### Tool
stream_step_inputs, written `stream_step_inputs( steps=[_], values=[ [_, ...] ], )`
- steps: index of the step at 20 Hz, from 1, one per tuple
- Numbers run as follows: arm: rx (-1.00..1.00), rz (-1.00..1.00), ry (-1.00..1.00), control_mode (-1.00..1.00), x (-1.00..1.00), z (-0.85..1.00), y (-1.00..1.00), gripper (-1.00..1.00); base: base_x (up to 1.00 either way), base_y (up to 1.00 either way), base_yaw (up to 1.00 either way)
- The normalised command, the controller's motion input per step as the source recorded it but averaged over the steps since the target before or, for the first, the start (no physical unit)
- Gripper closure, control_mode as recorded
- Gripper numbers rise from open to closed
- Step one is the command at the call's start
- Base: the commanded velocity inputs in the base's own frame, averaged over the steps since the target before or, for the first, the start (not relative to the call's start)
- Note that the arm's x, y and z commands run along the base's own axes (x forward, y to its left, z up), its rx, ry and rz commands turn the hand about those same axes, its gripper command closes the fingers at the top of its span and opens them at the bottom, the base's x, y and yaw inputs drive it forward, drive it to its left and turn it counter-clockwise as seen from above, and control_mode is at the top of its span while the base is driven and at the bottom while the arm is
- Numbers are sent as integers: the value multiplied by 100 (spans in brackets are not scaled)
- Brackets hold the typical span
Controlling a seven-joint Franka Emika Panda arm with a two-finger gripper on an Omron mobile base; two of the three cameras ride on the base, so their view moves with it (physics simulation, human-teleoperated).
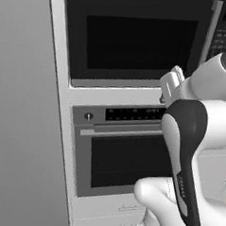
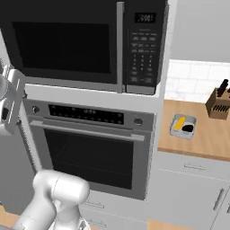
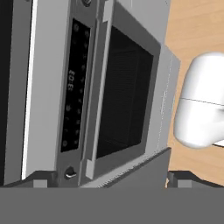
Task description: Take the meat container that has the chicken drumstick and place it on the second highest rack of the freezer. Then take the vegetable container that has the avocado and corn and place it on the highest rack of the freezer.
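1. Kitchen cabinetry framed the oven [image 2: 92, 148] and microwave [image 2: 85, 42], which the robot faced.
2. Its gripper [image 3: 107, 177] stood wide and empty, fingers apart, apparently ready for a pickup.
3. On the wooden counter [image 2: 204, 139], the vegetable container [image 2: 183, 126] with corn [image 2: 179, 123] and avocado [image 2: 188, 129] waited, well apart.

Yellow corn [image 2: 179, 123], black avocado [image 2: 188, 128], grey tray [image 2: 174, 127]

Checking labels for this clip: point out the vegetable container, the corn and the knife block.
vegetable container [image 2: 192, 121]: right base view, its far rim.
corn [image 2: 179, 123]: right base view, middle of the yellow cob.
knife block [image 2: 217, 107]: right base view, its wooden side.
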Motion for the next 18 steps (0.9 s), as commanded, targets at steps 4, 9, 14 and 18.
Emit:
stream_step_inputs(
  steps=[4,9,14,18],
  values=[
    [0,0,0,100,0,0,0,-100,0,-100,0],
    [0,0,0,100,0,0,0,-100,0,-100,0],
    [0,0,0,100,0,0,0,-100,22,-100,1],
    [0,0,0,100,0,0,0,-100,49,-93,1]
  ],
)
